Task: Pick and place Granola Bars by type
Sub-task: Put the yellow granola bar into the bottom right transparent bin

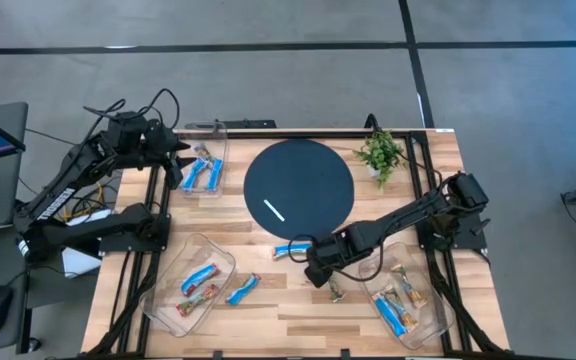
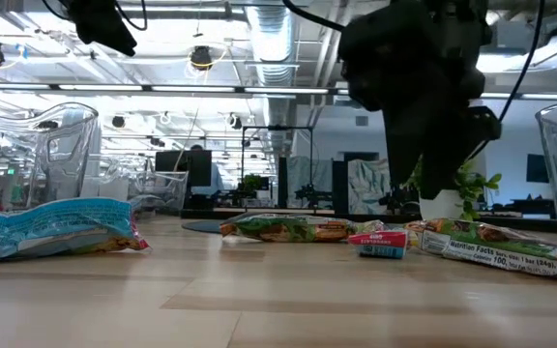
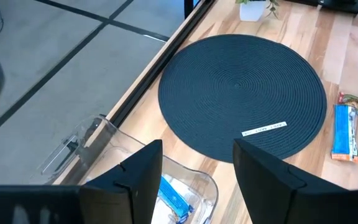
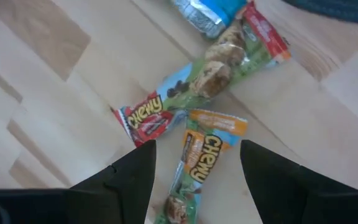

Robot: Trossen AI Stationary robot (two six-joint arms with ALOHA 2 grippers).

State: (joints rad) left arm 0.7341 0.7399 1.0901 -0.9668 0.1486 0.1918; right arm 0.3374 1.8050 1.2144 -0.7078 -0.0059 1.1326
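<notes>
Wrapped granola bars lie flat on the wooden table and in clear trays. My right gripper is open and hovers over loose bars near the table's middle. An orange-and-green Chewy bar lies between its fingers, which stand clear of it. A red Chewy bar and a blue bar lie just beyond. My left gripper is open above the far-left tray, which holds blue bars.
A dark round mat with a thin white stick fills the table's far middle, and a small potted plant stands to its right. The near-left tray and near-right tray hold mixed bars. A blue bar lies beside the near-left tray.
</notes>
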